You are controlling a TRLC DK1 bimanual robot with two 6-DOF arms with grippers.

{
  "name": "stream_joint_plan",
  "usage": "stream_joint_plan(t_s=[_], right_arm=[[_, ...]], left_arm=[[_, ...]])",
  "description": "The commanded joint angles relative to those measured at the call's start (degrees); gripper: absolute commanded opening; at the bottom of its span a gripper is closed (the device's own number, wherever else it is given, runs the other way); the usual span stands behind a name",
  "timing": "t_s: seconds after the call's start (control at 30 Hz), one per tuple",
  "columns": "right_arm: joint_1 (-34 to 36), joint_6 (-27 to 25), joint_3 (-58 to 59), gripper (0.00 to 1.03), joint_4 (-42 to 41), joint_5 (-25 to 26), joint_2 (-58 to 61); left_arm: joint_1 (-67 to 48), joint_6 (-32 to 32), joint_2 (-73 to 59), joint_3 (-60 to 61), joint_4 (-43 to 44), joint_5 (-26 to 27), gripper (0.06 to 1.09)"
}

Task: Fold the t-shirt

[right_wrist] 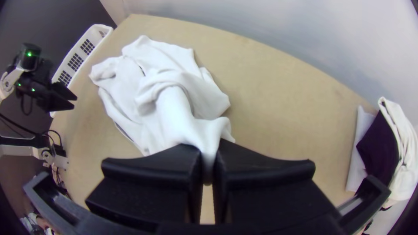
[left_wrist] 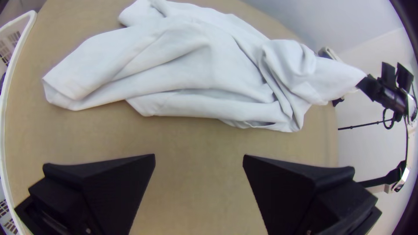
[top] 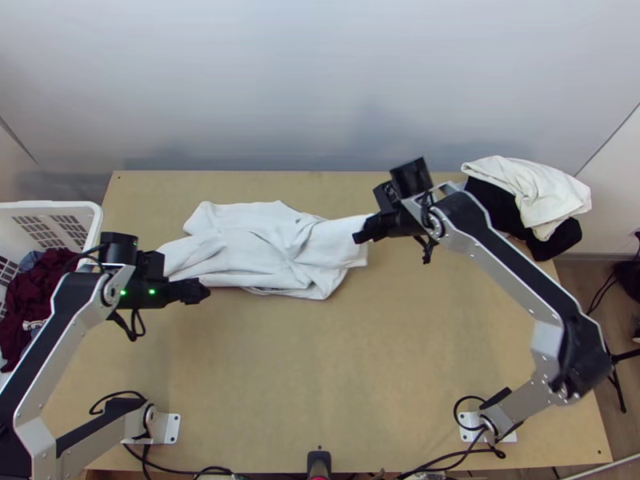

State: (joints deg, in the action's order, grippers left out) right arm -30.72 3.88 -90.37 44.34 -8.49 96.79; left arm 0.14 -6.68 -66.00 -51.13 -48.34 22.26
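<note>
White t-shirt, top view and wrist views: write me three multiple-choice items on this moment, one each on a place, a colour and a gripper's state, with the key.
1. In the top view, where is the basket?
A) At the middle of the table
B) At its left side
C) At its right side

2. What colour is the top cloth of the pile at the table's far right corner?
A) Red
B) Green
C) Cream

3. How is the right gripper?
A) Shut on the t-shirt
B) Shut on nothing
C) Wide open

Key:
1 B: the basket's rim runs beside the table's left edge.
2 C: cream fabric lies over black.
3 A: white fabric is pinched between its fingers in the right wrist view.
</note>
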Motion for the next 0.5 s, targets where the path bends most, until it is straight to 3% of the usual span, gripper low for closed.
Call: stream_joint_plan(t_s=[0.0, 0.27, 0.47], right_arm=[[-3.73, 2.10, -10.00, 0.04, 8.22, 2.16, -4.16], [-7.51, 5.52, -29.25, 0.04, 13.85, 3.75, -1.87], [-9.01, 7.28, -37.51, 0.04, 10.33, 5.33, -0.11]], left_arm=[[-5.85, -1.06, 0.17, 3.85, 8.96, -4.33, 1.04], [-16.49, -2.38, -0.27, 2.88, 12.04, -8.81, 1.04], [-25.45, -3.08, -1.06, 0.95, 16.52, -8.99, 1.03]])
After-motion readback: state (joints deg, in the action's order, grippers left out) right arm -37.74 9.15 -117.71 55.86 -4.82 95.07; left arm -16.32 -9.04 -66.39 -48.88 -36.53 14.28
